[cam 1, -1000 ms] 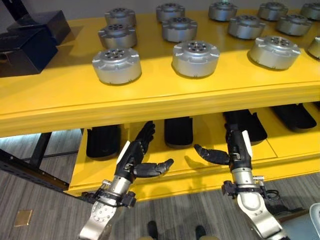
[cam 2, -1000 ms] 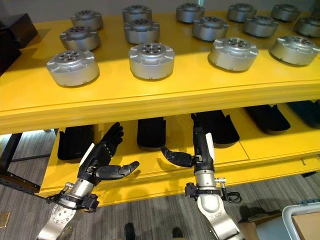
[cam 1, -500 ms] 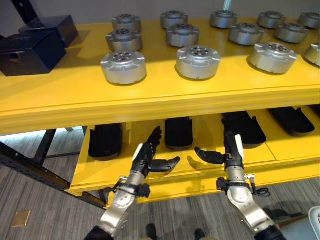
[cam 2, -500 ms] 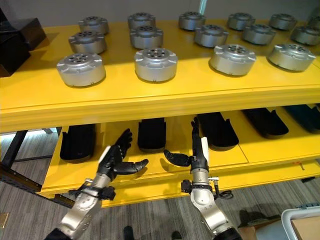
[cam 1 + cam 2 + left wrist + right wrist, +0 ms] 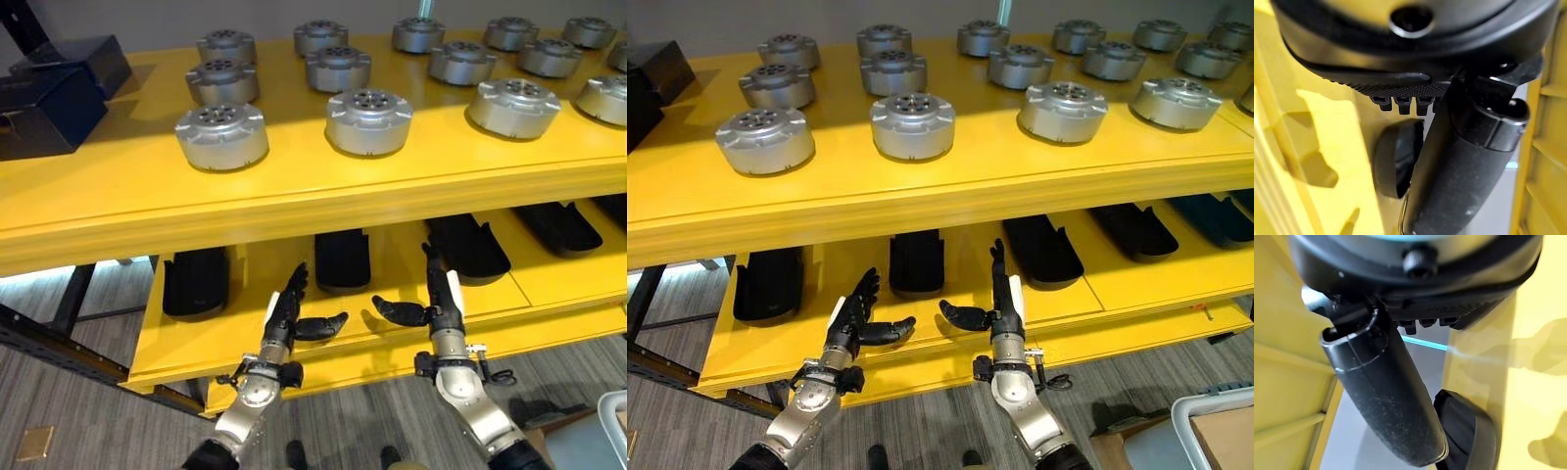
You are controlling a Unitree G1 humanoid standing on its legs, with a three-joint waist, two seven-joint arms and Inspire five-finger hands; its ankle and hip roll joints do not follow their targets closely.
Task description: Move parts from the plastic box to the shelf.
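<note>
Both hands were empty, fingers straight and thumbs spread: the left hand (image 5: 284, 315) and right hand (image 5: 438, 302) hung before the lower tier of the yellow shelf (image 5: 294, 201). At least 12 round silver parts (image 5: 368, 119) sat on its top tier, and at least 5 black trays (image 5: 342, 258) below.

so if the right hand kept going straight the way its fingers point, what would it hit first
Probably nothing close by: the open right hand points about level into the gap between the tiers, above the black trays, though depth is hard to judge.
</note>
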